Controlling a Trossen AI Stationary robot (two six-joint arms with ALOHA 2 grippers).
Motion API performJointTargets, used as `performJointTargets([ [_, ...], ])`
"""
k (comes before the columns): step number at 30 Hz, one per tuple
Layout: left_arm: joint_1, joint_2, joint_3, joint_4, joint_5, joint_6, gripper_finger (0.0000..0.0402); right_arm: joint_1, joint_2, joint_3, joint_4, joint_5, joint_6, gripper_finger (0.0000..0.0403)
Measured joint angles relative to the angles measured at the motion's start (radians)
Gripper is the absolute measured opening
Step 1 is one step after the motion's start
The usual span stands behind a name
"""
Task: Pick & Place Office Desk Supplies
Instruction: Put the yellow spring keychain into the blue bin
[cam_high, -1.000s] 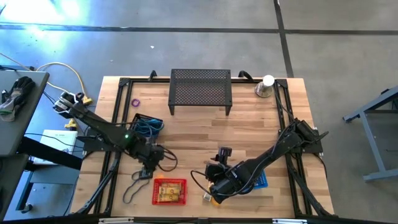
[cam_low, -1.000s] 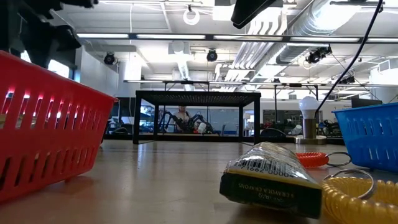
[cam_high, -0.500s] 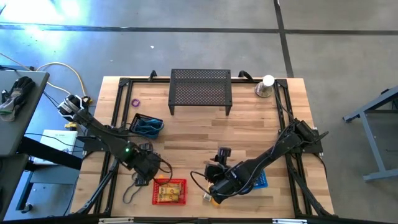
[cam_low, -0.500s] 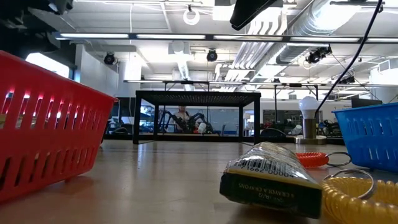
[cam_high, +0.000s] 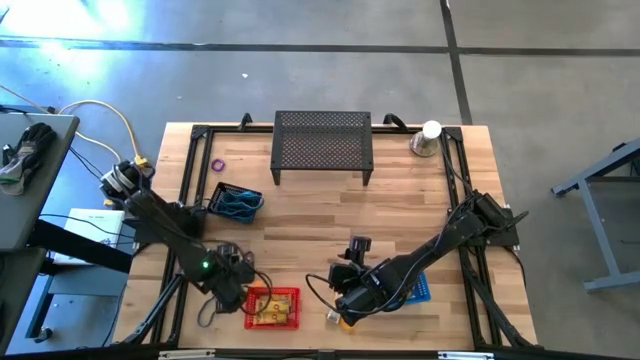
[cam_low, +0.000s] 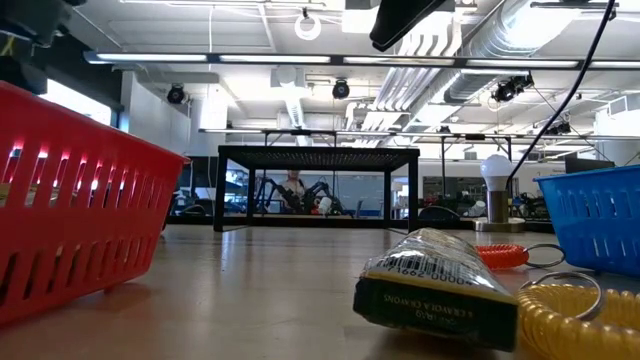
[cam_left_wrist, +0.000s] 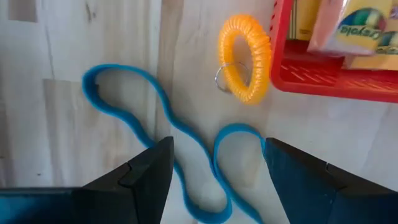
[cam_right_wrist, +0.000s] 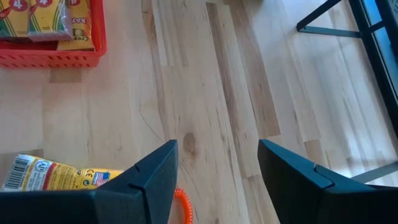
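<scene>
Just beside the red basket (cam_high: 273, 307) near the table's front edge, the left gripper (cam_left_wrist: 214, 180) hangs with its fingers spread wide, empty, above a blue band (cam_left_wrist: 155, 134) lying looped on the wood. An orange coil ring (cam_left_wrist: 245, 59) rests near the basket's wall. The right gripper (cam_right_wrist: 214, 180), also wide and empty, hovers over bare wood near a yellow crayon pack (cam_right_wrist: 59, 174).

Colours on the wooden table
Red basket (cam_high: 272, 307) holds yellow crayon boxes (cam_left_wrist: 360, 28); beside it, a blue band (cam_left_wrist: 155, 130) and orange coil ring (cam_left_wrist: 245, 59); blue basket (cam_low: 595, 215).
</scene>
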Motion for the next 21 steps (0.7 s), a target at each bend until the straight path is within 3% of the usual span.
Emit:
performJointTargets([
  [12,-0.014,0.159,0.0,0.06,0.01,-0.021,0.0243,0.0,0.0,0.0,0.009,0.002,0.0,0.021],
  [21,-0.013,0.178,0.001,0.113,0.014,-0.021,0.0243,-0.02,0.0,0.0,0.033,0.001,-0.018,0.021],
])
